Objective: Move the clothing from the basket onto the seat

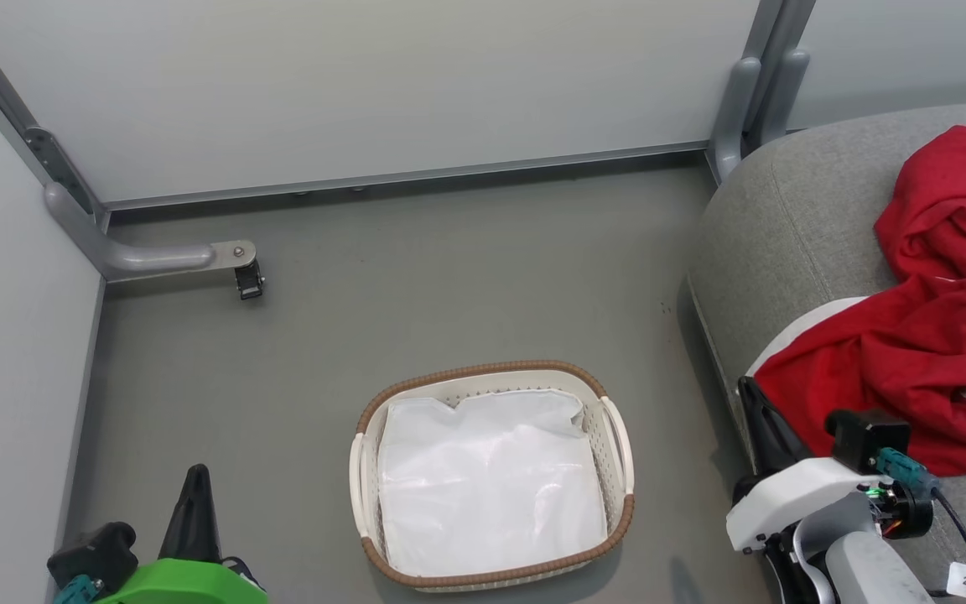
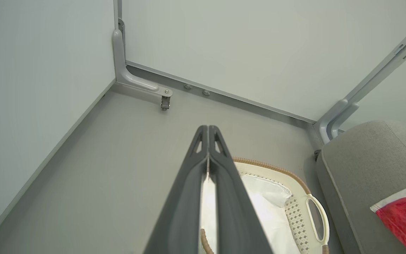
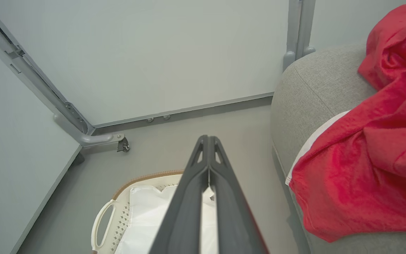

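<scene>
The red clothing (image 1: 944, 335) with white trim lies crumpled on the grey seat (image 1: 785, 226) at the right; it also shows as red clothing (image 3: 365, 165) on the seat (image 3: 315, 84) and as a red corner (image 2: 405, 218). On the floor stands the oval white basket (image 1: 617, 436) with a brown rim, holding just its white liner (image 1: 491, 486). My left gripper (image 1: 195, 474) is at the lower left, shut and holding nothing, left of the basket (image 2: 315, 215). My right gripper (image 1: 747, 387) is shut too, beside the seat's edge and close to the clothing; no print is visible.
Pale partition walls enclose the grey floor on the left and back. A metal bracket with a small caster (image 1: 248, 281) juts from the left corner. Another grey post (image 1: 743, 101) stands by the seat's far corner. Open floor lies between the basket and the back wall.
</scene>
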